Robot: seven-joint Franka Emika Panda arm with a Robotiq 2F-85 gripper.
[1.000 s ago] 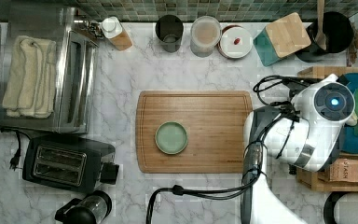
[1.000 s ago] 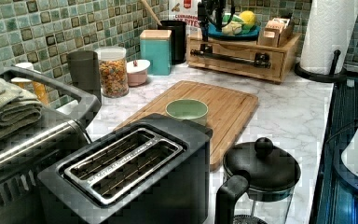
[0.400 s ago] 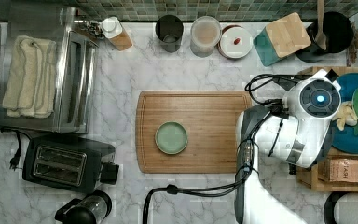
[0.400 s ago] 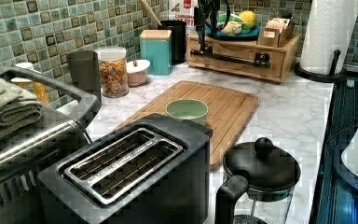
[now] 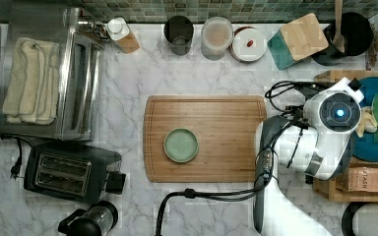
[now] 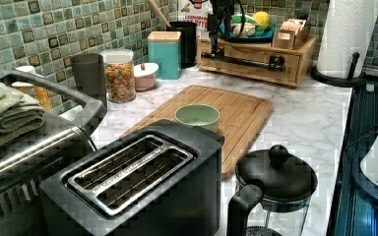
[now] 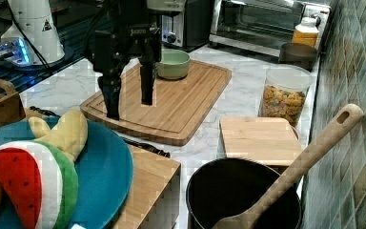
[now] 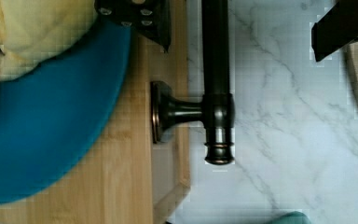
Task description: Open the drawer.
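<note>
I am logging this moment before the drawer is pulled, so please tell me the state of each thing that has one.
drawer: shut.
gripper: open, with the handle bar between its fingers.
green bowl: upright, empty.
toaster: slots empty.
cereal jar: lid on, holds cereal.
French press: lid on.

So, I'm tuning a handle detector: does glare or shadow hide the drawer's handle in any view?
Wrist view: the handle is evenly lit, dark against pale marble, with a small highlight near its end. Left view: it reads dark against the drawer front, with no glare. Right view: the gripper is a near-black silhouette.
</note>
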